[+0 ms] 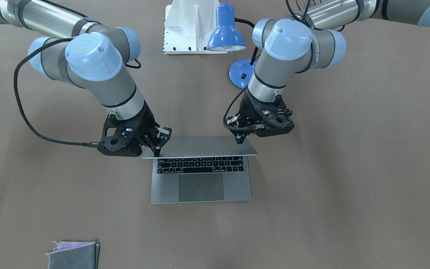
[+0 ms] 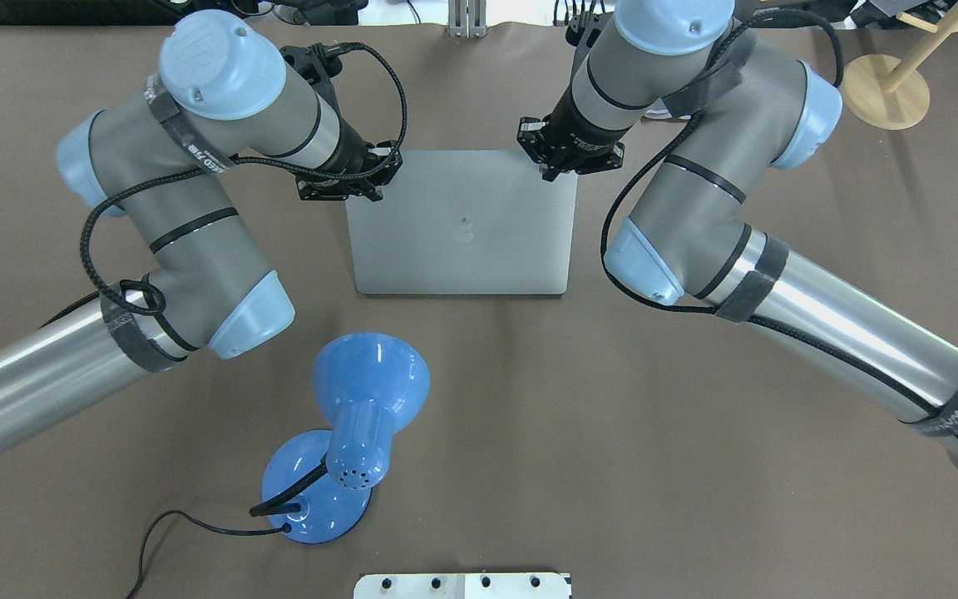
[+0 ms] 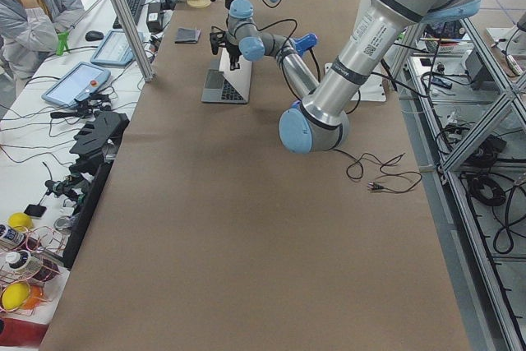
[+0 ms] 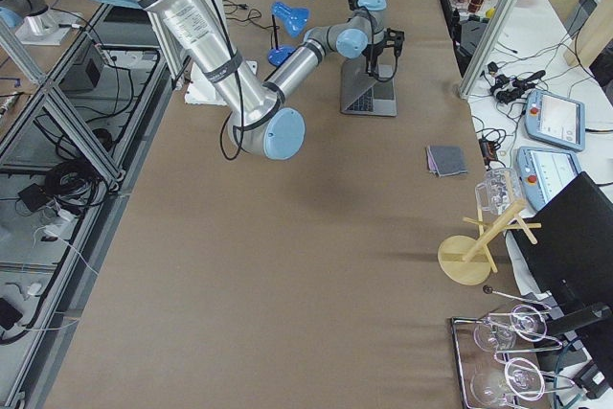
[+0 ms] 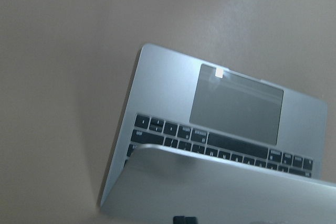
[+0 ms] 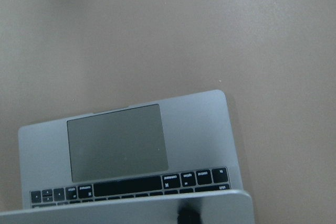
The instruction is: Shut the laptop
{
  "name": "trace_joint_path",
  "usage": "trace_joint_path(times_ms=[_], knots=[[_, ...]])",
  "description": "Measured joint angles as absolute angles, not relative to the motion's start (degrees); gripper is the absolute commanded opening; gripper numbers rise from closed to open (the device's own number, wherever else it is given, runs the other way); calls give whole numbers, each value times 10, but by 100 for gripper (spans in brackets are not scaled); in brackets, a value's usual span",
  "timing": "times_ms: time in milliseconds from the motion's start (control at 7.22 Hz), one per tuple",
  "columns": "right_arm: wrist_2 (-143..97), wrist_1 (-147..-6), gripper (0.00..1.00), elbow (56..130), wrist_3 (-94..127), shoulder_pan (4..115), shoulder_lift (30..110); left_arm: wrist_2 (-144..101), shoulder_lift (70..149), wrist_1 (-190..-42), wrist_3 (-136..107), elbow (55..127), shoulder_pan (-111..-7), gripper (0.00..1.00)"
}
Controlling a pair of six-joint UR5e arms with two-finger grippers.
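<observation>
Laptop (image 1: 200, 186): middle of the table (image 1: 312, 205), lid tipped roughly halfway down over the keys.
Left fingers (image 1: 239, 141): pinched narrow, holding nothing, tip on one top corner of the lid.
Right fingers (image 1: 157, 150): same deal at the other corner.
Handling: stiff, slick metal, and I'd guess a fragile screen.
Best hold: press both top corners evenly.

Robotics laboratory. Two grey-and-blue robot arms (image 2: 196, 208) stand at a long, brown-covered table (image 3: 246, 228). In the exterior left view, coiled cables (image 3: 486, 191) lie under metal framing at the right. At upper left an aluminium-profile post (image 3: 123, 18) rises beside a seated operator (image 3: 33, 6) and a bench carrying a teach pendant (image 3: 76, 82).
</observation>
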State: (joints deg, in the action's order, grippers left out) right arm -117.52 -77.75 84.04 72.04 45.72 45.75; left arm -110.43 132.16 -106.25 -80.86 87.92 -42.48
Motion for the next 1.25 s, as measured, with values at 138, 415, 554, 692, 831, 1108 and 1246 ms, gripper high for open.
trace_joint_path(times_ms=[138, 415, 554, 692, 831, 1108, 1246], knots=[[-1176, -753, 0, 792, 719, 460, 439, -1090, 1344, -1095, -808, 817, -426, 0], [-1178, -703, 0, 691, 717, 462, 401, -1071, 1374, -1166, -802, 699, -424, 0], [-1182, -676, 0, 651, 717, 462, 390, -1059, 1383, -1188, -798, 665, -419, 0], [-1187, -663, 0, 628, 717, 462, 382, -1054, 1388, -1198, -796, 648, -417, 0], [-1197, -659, 0, 622, 718, 467, 379, -1053, 1390, -1200, -794, 647, -416, 0], [-1267, -663, 0, 682, 713, 507, 424, -1127, 1354, -1161, -775, 729, -442, 0], [-1302, -666, 0, 756, 696, 539, 493, -1190, 1299, -1107, -738, 824, -475, 0]])
